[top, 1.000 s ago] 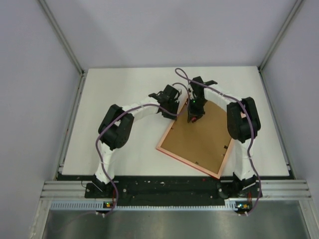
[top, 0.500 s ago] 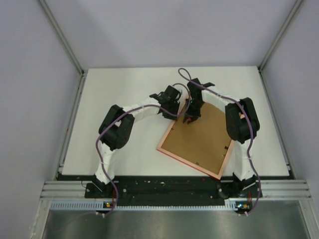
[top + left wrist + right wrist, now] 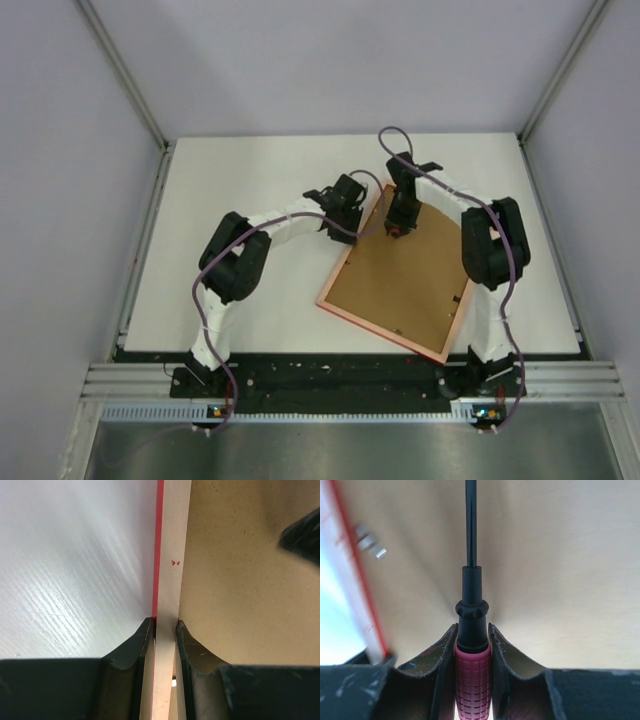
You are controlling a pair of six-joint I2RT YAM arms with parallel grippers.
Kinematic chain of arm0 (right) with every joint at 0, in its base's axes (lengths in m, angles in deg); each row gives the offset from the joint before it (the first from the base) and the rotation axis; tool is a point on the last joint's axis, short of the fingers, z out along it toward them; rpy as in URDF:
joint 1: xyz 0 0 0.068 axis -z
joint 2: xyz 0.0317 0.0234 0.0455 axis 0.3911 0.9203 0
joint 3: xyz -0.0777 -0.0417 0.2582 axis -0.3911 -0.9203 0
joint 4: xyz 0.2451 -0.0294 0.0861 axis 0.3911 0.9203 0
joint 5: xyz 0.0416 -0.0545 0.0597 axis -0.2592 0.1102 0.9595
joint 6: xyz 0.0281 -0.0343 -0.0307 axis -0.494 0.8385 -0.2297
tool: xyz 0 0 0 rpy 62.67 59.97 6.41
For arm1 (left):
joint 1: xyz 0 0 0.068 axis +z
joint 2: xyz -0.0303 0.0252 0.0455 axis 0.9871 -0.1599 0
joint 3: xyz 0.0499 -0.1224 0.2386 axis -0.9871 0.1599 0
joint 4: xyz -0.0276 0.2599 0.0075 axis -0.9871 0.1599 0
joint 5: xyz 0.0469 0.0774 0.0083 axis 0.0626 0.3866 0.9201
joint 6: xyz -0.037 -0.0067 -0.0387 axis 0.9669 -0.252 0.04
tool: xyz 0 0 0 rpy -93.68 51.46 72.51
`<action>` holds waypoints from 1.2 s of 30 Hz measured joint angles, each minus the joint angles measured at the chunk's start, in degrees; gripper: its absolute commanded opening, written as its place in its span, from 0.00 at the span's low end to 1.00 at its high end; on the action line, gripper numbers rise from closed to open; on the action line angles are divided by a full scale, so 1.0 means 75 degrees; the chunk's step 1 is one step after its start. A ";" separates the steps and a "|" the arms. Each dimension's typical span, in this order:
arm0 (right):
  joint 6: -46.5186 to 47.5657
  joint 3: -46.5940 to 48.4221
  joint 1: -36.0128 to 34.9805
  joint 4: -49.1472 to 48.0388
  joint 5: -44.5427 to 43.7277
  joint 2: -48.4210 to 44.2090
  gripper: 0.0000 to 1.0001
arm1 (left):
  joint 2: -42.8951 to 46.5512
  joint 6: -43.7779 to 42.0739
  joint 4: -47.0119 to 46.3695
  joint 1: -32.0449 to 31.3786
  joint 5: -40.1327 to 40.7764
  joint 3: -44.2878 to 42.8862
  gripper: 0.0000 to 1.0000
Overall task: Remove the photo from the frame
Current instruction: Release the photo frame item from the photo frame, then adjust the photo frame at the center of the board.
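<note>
You see the frame (image 3: 400, 285) lying brown back up, skewed on the white surface (image 3: 250, 170). Your left end effector (image 3: 354, 222) sits at the frame's left edge near its far corner. The right end effector (image 3: 398, 228) hangs over the frame's back there.

no text, label, brand or number can be read in any view. the only marks close enough to judge are two tiny red specks on the pale edge of the frame (image 3: 170, 580), and they are shapeless, not letters. the pink handle of the screwdriver (image 3: 471, 625) shows only a moulded grid. small coloured spots on the rail (image 3: 350, 392) by the arm bases are too small to read.
</note>
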 measured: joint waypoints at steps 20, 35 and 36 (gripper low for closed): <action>0.2696 0.0000 0.0533 -0.0490 0.1285 -0.0994 0.00 | 0.0079 -0.0012 0.0501 0.0070 -0.0026 -0.0023 0.43; 0.4692 0.0023 0.0577 0.0391 0.1297 -0.1087 0.00 | 0.0079 -0.0516 0.1139 0.0358 -0.0140 -0.1314 0.72; 0.4645 0.0023 0.0577 0.0364 0.1172 -0.1052 0.00 | 0.0076 -0.0542 0.1142 0.0370 -0.0152 -0.1437 0.71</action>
